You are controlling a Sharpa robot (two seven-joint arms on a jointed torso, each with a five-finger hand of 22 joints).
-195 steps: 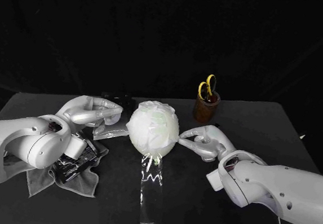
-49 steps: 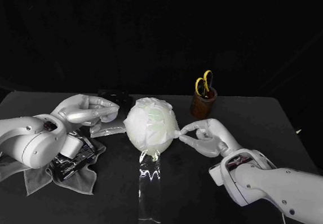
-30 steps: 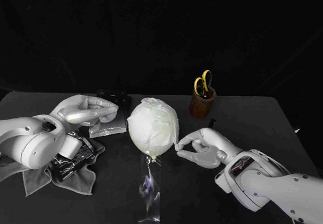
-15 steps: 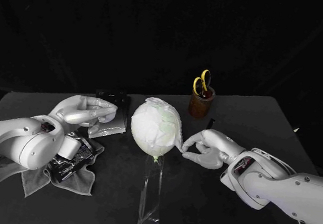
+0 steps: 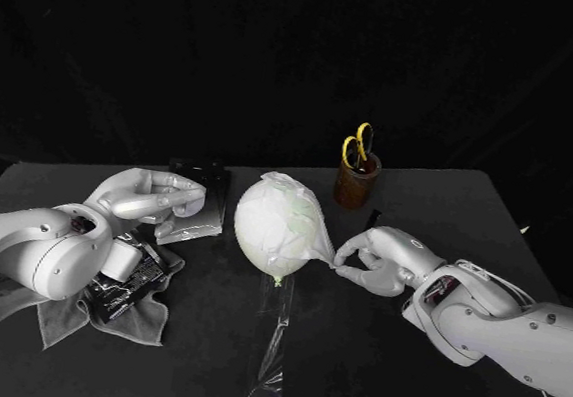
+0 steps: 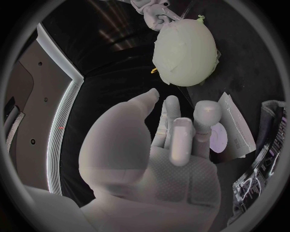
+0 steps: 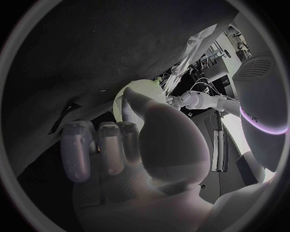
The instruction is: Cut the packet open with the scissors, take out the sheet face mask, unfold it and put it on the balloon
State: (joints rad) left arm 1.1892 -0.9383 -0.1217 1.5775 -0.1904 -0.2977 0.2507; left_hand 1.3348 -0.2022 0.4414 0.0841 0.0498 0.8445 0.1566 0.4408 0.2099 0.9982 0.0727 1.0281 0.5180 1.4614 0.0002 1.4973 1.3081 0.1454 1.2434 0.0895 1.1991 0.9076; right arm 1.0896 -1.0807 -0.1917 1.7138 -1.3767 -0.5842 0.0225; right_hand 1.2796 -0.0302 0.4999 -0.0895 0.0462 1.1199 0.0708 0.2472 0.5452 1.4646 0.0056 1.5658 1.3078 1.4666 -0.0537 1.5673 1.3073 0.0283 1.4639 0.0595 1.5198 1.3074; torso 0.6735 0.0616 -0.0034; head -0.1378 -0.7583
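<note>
One packet [image 5: 192, 229] sits left of centre below the left hand's [image 5: 153, 197] gathered fingers; they do not grip it. One balloon [image 5: 292, 222] at centre wears one mask [image 5: 256, 226]. One pair of scissors [image 5: 360, 149] stands in one cup [image 5: 357, 187]. The right hand [image 5: 382, 259] pinches the mask's edge.

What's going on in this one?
The mask is already draped over the balloon in the middle of the table. The right hand has its fingertips clear of the balloon's side, pinching the mask's edge and pulling it outward. The left hand is off to the other side above the packet, not gripping it. The scissors stand in a cup behind.
</note>
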